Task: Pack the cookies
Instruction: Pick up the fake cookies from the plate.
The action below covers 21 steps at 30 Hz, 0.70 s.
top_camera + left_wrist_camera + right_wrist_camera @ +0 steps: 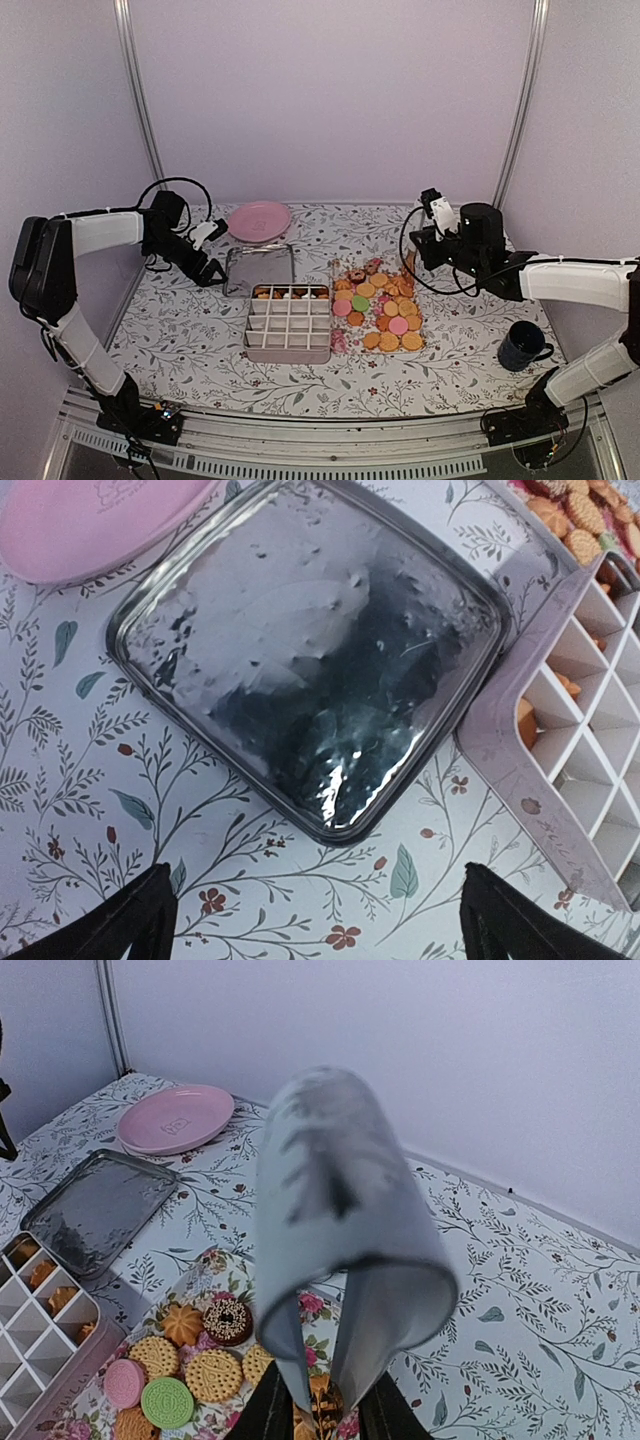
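You can't see much past your right gripper (328,1415). A pair of pale tongs (340,1220) stands pinched between its fingers and blocks most of that wrist view. From above, the grip is too small to make out. The right arm reaches in over the sheet's far edge, right of the box (290,335). Your left gripper (320,928) hangs spread wide behind the box, beside the lid (310,660). Most cookies (380,310) lie on the sheet just right of the box, and a few sit in its far row.

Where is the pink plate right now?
Top view: the pink plate sits far back on the table, left of centre, just behind the metal lid.
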### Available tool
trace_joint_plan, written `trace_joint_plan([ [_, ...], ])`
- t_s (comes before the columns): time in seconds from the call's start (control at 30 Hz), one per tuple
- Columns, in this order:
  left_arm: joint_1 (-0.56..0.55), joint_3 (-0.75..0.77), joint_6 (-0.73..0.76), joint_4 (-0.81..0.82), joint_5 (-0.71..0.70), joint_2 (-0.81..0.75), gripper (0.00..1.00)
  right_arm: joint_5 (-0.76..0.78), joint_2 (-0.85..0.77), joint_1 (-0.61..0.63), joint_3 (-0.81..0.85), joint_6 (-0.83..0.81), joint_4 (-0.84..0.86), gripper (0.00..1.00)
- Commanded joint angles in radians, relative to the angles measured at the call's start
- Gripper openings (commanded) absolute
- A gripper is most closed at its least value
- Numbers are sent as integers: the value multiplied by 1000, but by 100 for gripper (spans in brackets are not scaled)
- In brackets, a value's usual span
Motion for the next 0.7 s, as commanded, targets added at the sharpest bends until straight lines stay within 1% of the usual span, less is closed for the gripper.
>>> trace_joint_plan([
  [0.0,-2,4,-4,16,10,5,99,-33,-34,-10,11,-6,12,15],
  [0.1,-3,3,-3,16,10,3,99,-37,-34,-10,22,-5,8,15],
  [0.13,-2,3,-4,15,9,1,99,-44,-34,-10,25,-10,4,20],
  [0.2,-3,3,-3,16,10,-1,99,-62,-30,-10,31,-16,-7,33],
  [0.23,-3,1,-2,16,9,-1,99,-68,-29,-10,30,-16,-12,35],
  [0.4,-2,-2,0,16,10,2,99,-112,-18,-10,17,3,2,39],
  [0.67,-2,-3,1,16,8,-6,99,-156,25,4,53,36,43,39],
])
